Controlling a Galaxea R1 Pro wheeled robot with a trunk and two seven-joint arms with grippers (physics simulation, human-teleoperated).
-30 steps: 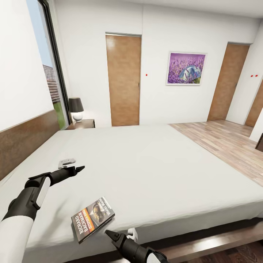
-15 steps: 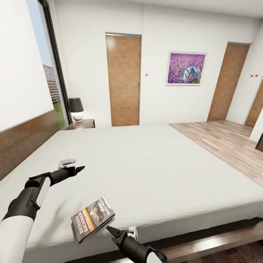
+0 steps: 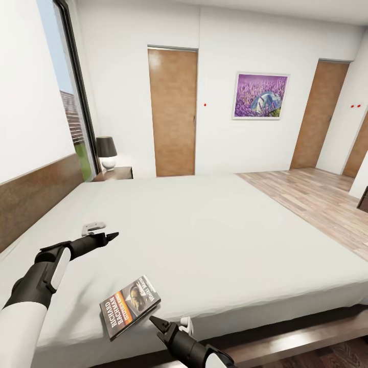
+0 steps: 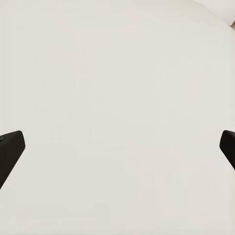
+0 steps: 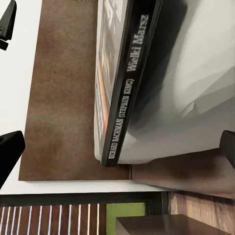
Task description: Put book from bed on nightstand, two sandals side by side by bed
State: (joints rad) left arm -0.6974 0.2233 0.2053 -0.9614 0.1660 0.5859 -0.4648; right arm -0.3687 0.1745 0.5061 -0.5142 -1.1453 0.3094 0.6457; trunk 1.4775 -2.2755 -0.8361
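Note:
The book [image 3: 130, 305] lies flat near the front edge of the bed [image 3: 214, 230], dark cover up with white "RICHARD BACHMAN" lettering. My right gripper [image 3: 159, 328] hangs open just off the book's near right corner, apart from it. In the right wrist view the book's spine [image 5: 128, 88] runs between the gripper's [image 5: 117, 152] spread fingertips [image 5: 10, 149]. My left gripper [image 3: 111, 236] is open over bare mattress [image 4: 117, 98], farther in and left of the book. A nightstand [image 3: 116, 173] stands at the bed's far left corner. The two sandals are out of view.
A black-shaded lamp [image 3: 107, 152] sits on the nightstand beside a tall window [image 3: 66, 102]. The brown headboard [image 3: 36, 199] runs along the left. Wood floor [image 3: 317, 199] opens to the right, with brown doors [image 3: 173, 112] and a lavender picture [image 3: 260, 95] on the far wall.
My right gripper has edged slightly up and right beside the book's near corner. The left arm and the book have stayed still.

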